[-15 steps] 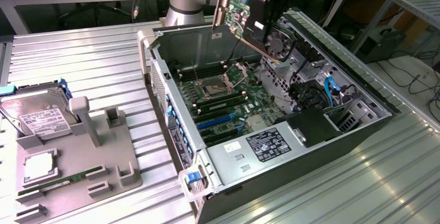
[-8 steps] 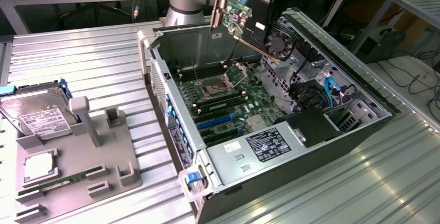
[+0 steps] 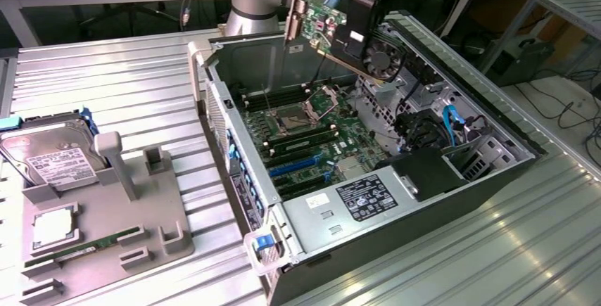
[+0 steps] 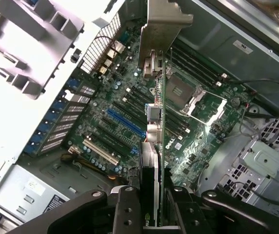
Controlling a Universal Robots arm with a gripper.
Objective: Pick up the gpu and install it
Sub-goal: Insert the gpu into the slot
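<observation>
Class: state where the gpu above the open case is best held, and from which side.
Pinch the gpu by its flat faces at the top edge, from above: it hangs upright, thin, connector edge down. The gripper grips it so.

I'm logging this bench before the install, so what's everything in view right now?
gpu: one, green card with black fan, held above the open case
computer case: one, black and silver, open on the table
motherboard: one, green, inside the case
hard drive: one, silver, propped in the fixture
RAM stick: one, green, lying in the fixture
fixture: one, grey, exterior view's left of the case
table: one, ribbed silver
gripper: one, black, jaws shut on the gpu
</observation>
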